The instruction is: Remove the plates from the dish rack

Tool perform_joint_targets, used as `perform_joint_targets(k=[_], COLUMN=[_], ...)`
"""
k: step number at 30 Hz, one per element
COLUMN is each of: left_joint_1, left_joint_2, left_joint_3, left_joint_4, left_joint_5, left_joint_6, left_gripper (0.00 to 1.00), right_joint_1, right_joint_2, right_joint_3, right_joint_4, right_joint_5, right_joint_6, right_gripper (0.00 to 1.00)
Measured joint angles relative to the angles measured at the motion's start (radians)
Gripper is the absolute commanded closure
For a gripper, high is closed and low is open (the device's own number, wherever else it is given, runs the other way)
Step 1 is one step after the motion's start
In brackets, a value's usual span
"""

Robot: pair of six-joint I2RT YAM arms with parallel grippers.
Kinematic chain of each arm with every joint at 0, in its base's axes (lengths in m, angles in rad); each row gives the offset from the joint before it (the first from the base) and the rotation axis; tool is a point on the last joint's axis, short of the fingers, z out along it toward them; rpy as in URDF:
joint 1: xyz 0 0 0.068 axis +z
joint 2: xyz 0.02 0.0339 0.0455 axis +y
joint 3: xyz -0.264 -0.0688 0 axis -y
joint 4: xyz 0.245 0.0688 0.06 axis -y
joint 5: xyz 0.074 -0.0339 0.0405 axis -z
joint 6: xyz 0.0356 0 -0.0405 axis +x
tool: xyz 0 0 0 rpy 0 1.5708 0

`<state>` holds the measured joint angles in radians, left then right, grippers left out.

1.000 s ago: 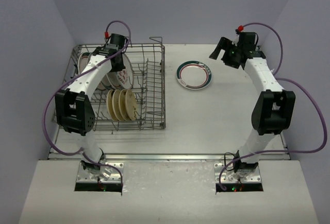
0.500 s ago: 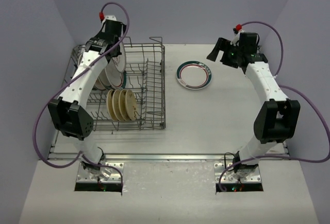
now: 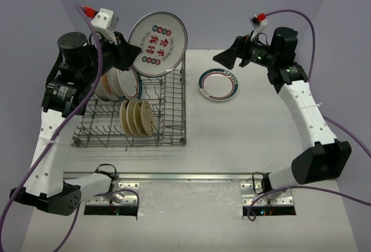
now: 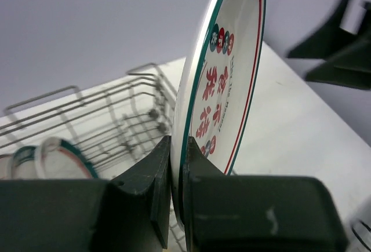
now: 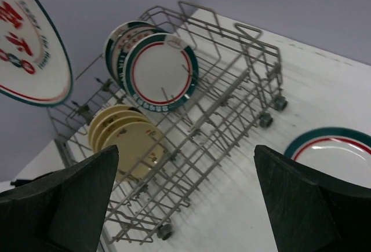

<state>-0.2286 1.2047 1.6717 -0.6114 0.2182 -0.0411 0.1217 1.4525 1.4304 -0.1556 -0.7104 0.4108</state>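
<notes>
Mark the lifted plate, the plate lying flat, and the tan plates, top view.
Lifted round white plate with red characters (image 3: 157, 44): top view, printed centre.
Flat-lying round white plate with green-and-red rim (image 3: 218, 84): top view, white centre.
Row of small round tan plates (image 3: 137, 117): top view, middle of the row.

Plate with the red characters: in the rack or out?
Out: left claw grips the plate by its rim, holding it above the dish rack.

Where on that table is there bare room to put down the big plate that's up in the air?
The widest bare stretch of table lies right of the dish rack, between the plate already lying flat and the near edge. The rack's right-hand rows hold no plates. Crowded: its left side, with banded plates at the back and tan plates nearer.
</notes>
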Motion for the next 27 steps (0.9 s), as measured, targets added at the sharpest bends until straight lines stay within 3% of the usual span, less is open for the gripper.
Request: perform_joint_targets(k=[5, 7, 12, 14, 18, 22, 23, 25, 26, 27], left_joint_1=[-0.007, -0.008, -0.008, -0.007, -0.008, -0.008, -0.008, -0.007, -0.007, -0.007], left_joint_2=[0.028, 0.085, 0.169, 0.169, 0.166, 0.167, 0.168, 0.168, 0.169, 0.170], left_joint_3=[-0.056, -0.075, -0.116, -0.116, -0.116, -0.116, -0.116, -0.116, -0.116, -0.116], left_joint_4=[-0.007, -0.018, -0.076, -0.089, -0.084, -0.084, -0.085, -0.087, -0.089, -0.090], left_joint_5=[0.301, 0.380, 0.484, 0.505, 0.533, 0.550, 0.551, 0.549, 0.542, 0.533], left_joint_6=[-0.020, -0.025, -0.035, -0.035, -0.035, -0.033, -0.031, -0.028, -0.023, -0.015], left_gripper=[1.00, 1.00, 1.00, 1.00, 1.00, 1.00, 1.00, 1.00, 0.97, 0.83], right_joint_1=[0.128, 0.163, 0.203, 0.200, 0.205, 0.222, 0.223, 0.223, 0.223, 0.223], right_joint_2=[-0.007, -0.007, -0.005, -0.001, 0.017, 0.047, 0.054, 0.068, 0.074, 0.080], right_joint_3=[0.049, 0.059, 0.065, 0.064, 0.069, 0.071, 0.072, 0.080, 0.088, 0.098], right_joint_4=[-0.008, -0.021, -0.056, -0.063, -0.082, -0.113, -0.121, -0.139, -0.151, -0.163], right_joint_5=[-0.067, -0.069, -0.061, -0.050, -0.015, -0.008, -0.010, -0.022, -0.031, -0.041], right_joint_6=[-0.045, -0.080, -0.143, -0.164, -0.198, -0.218, -0.221, -0.224, -0.223, -0.221], right_gripper=[0.02, 0.07, 0.62, 0.76, 0.77, 0.64, 0.72, 0.99, 1.00, 1.00])
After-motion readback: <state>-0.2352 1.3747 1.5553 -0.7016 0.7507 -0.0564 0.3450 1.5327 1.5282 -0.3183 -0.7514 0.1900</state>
